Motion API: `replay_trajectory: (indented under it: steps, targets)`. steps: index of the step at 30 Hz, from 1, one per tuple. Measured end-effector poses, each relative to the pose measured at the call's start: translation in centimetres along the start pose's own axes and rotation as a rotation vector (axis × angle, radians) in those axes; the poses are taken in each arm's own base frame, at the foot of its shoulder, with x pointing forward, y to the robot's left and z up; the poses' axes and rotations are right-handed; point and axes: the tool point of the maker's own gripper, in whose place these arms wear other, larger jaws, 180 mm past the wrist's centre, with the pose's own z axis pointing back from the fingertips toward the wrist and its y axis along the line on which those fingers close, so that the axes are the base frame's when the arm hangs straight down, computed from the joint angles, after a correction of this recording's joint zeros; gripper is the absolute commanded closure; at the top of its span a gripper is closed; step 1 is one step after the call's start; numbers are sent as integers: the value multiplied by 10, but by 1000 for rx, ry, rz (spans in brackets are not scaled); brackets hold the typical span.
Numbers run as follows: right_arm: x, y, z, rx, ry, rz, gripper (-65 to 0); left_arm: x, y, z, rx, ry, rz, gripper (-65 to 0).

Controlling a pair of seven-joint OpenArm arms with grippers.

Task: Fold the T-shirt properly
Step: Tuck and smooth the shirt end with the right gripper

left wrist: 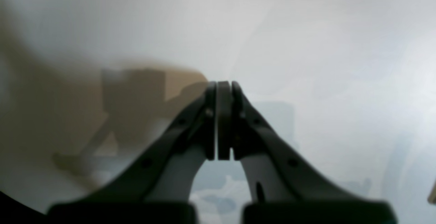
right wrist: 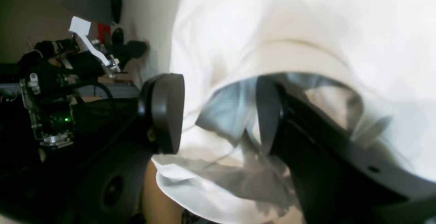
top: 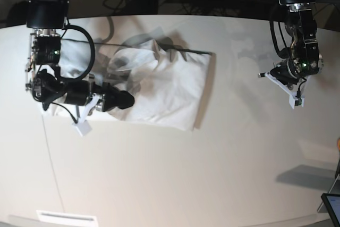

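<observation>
A: At base-view left, right gripper (top: 123, 99) is held high over the shirt (top: 170, 86), jaws apart. Wrist view shows one pad (right wrist: 165, 113) off the cloth edge and the other on the cloth, with a loose fold of fabric between them. Nothing clamped yet, I'd say.

B: So how to do it well?

A: My read: get both pads around that bunched edge, catch the full layer stack, close, then lift and carry across slowly so it doesn't drag or crumple. Risk is pinching only the top layer.

B: Shirt itself?

A: White, plain, soft, wrinkled. Lies left of centre on the table (top: 212, 174), already narrowed to a rough rectangle, bunched at top left, right edge fairly straight. Looks partly folded, not finished.

B: Far right?

A: Left gripper (top: 289, 81), well clear of the shirt, jaws pressed together on nothing; wrist view confirms (left wrist: 223, 121).
</observation>
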Motion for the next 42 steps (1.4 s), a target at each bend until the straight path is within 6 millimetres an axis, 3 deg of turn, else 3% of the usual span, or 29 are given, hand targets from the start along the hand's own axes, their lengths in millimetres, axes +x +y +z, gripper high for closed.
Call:
replay_trajectory:
  steps: [2, 3, 7, 14, 21, 25, 31, 37, 42]
  targets:
    - [3, 2, 0, 4, -6, 5, -299, 0, 0, 0, -1, 0, 0, -17]
    - [3, 1, 1, 3, -6, 5, -258, 0, 0, 0, 0, 0, 0, -17]
    - [4, 2, 1, 3, -6, 7, 0, 0, 0, 0, -1, 0, 0, -17]
    - [12, -7, 13, -36, -7, 28, 0, 0, 0, 0, -1, 0, 1, -17]
    - [40, -14, 37, -95, -34, 89, 0, -9, 2, -1, 6, 17, -5, -17]
    - [36, -17, 34, -89, -25, 70, 0, -8, 2, -1, 6, 15, -5, -17]
    - [21, -42, 30, -114, 14, -19, 0, -8, 2, -1, 7, 15, -3, -17]
    - [43, -40, 39, -149, -9, 37, 0, -8, 2, -1, 7, 15, -3, -17]
    - [31, -57, 42, -217, 22, 24, 0, -9, 3, -1, 7, 16, 0, -17]
